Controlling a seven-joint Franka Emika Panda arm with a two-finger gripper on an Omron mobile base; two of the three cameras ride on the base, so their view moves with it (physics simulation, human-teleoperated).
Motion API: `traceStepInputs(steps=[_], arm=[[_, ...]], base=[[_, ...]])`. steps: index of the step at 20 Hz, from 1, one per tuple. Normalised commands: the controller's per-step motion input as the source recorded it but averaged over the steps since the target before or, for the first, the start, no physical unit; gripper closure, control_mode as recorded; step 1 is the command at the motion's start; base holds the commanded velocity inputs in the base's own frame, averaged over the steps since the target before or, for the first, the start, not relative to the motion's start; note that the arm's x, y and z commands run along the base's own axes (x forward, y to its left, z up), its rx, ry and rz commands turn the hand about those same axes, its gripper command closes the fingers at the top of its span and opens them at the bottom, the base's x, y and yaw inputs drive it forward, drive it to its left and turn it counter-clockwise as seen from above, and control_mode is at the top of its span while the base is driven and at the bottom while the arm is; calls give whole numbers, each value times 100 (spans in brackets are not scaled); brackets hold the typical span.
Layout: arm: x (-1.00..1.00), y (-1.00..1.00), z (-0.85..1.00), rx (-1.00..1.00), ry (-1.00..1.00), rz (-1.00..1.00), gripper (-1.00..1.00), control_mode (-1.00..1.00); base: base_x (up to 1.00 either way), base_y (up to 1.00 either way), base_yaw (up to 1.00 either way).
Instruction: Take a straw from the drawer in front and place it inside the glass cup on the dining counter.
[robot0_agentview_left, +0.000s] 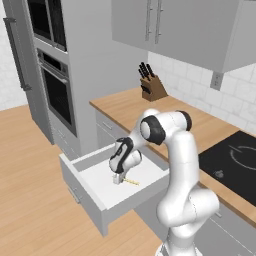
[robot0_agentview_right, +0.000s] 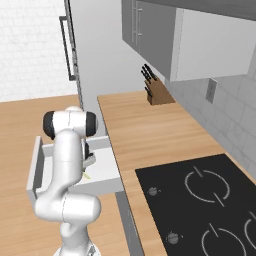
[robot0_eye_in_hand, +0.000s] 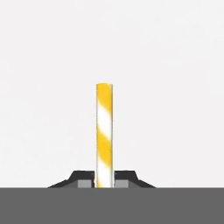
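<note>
The light-grey drawer (robot0_agentview_left: 95, 200) stands pulled out below the wall counter, its pale floor (robot0_eye_in_hand: 52, 65) bare around the straw. On that floor lies the yellow-and-white striped straw (robot0_eye_in_hand: 104, 131), also visible as a thin yellow stick (robot0_agentview_left: 131, 181) and as a small yellow tip (robot0_agentview_right: 86, 175) beside the arm. My gripper (robot0_agentview_left: 118, 179) reaches down into the drawer and is shut on the straw, whose near end sits between the two dark fingertips (robot0_eye_in_hand: 83, 178). The glass cup and the dining counter are out of view.
A wooden wall counter (robot0_agentview_left: 130, 107) carries a knife block (robot0_agentview_left: 151, 85) at the back and a black cooktop (robot0_agentview_right: 200, 200) to the right. Tall grey oven cabinets (robot0_agentview_left: 55, 75) stand left of the drawer. Wooden floor (robot0_agentview_left: 30, 175) lies open in front.
</note>
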Motion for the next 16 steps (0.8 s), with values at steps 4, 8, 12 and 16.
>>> traceStepInputs(steps=[4,8,12,16], arm=[[-39,5,28,0,-16,-1,100,-100],[-64,20,100,1,-23,-10,100,-100],[-24,29,100,1,-12,-11,100,-100],[0,33,100,2,-2,-11,100,-100]], base=[[0,0,0],[0,0,0],[0,0,0],[0,0,0]])
